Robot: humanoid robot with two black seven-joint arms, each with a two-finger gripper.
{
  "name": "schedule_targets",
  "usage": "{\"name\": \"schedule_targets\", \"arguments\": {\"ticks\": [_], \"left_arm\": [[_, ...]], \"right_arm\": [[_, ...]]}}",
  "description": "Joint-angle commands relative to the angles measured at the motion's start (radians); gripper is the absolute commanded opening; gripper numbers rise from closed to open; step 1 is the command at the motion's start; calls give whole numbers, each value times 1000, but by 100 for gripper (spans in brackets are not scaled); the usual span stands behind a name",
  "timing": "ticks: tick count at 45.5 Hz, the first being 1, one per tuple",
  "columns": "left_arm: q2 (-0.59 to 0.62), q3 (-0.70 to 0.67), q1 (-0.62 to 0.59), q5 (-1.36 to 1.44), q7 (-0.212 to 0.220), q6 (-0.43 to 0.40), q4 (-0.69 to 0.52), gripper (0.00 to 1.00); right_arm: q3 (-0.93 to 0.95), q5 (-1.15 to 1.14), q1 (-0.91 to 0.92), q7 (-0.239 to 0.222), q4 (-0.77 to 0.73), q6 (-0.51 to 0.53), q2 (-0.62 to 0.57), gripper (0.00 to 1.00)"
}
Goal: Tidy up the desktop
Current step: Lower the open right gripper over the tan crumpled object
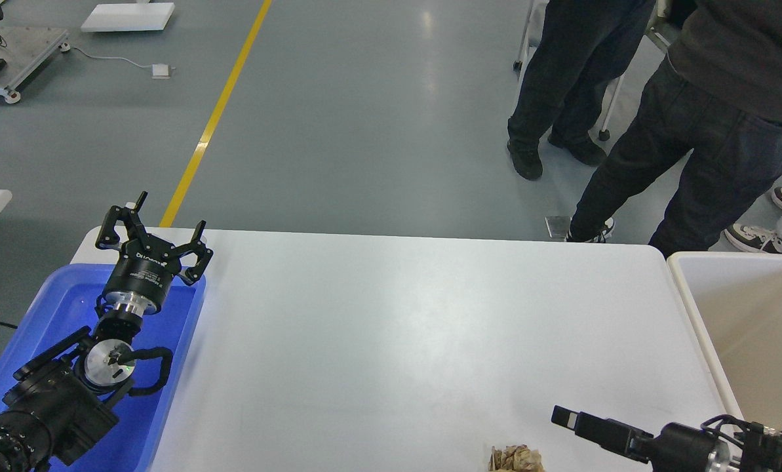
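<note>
The white desktop (391, 328) fills the middle of the head view. A crumpled brown paper ball (515, 459) lies on it at the near edge, partly cut off by the frame. My left gripper (155, 226) is open and empty, held above the far corner of the blue tray (168, 406). My right gripper (569, 419) is low at the bottom right, just right of the paper ball and apart from it. It shows side-on, with only one finger (594, 429) visible.
A beige open bin with a white rim (689, 301) stands against the desktop's right edge. Two people in dark trousers (679, 151) stand on the grey floor beyond the far right corner. A yellow floor line (214, 118) runs behind.
</note>
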Motion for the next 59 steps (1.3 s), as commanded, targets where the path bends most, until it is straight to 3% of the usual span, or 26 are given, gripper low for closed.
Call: {"name": "schedule_targets", "arguments": {"ticks": [1, 16, 35, 43, 59], "left_arm": [[0, 0, 0, 0, 0, 0, 0, 100], [0, 0, 0, 0, 0, 0, 0, 100], [0, 0, 0, 0, 0, 0, 0, 100], [0, 0, 0, 0, 0, 0, 0, 100], [0, 0, 0, 0, 0, 0, 0, 100]], "right_arm": [[41, -178, -129, 19, -6, -98, 179, 99], [44, -276, -137, 63, -73, -153, 298, 99], [41, -419, -119, 105, -154, -215, 336, 99], [40, -416, -77, 115, -154, -210, 293, 99], [-49, -399, 62, 148, -151, -179, 72, 99]]}}
